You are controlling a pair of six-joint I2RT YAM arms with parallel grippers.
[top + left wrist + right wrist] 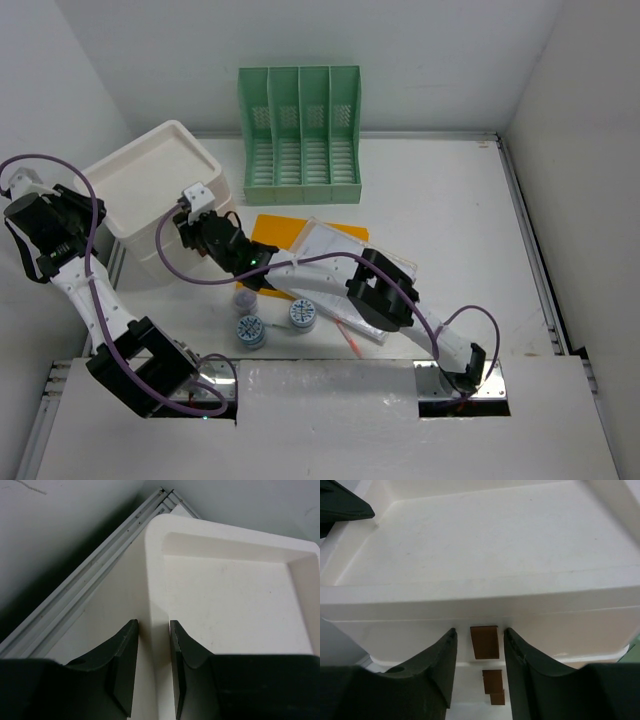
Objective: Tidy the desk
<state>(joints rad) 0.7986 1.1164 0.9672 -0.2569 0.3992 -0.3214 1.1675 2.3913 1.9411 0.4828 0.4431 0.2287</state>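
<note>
Desk [450, 200]: spread under everything, silver rails seen along its right edge.
Drawer box [150, 180]: white, set at the far left, near the green file rack [300, 130].
Left gripper [152, 625]: clamped on the box's rim, one finger either side of the wall.
Right gripper [479, 632]: held parted at the box's front; a brown tab [485, 642] is seen between the fingers, gaps on both sides.
Papers [335, 250]: laid mid-table, two round rolls [250, 330] just beside them.
</note>
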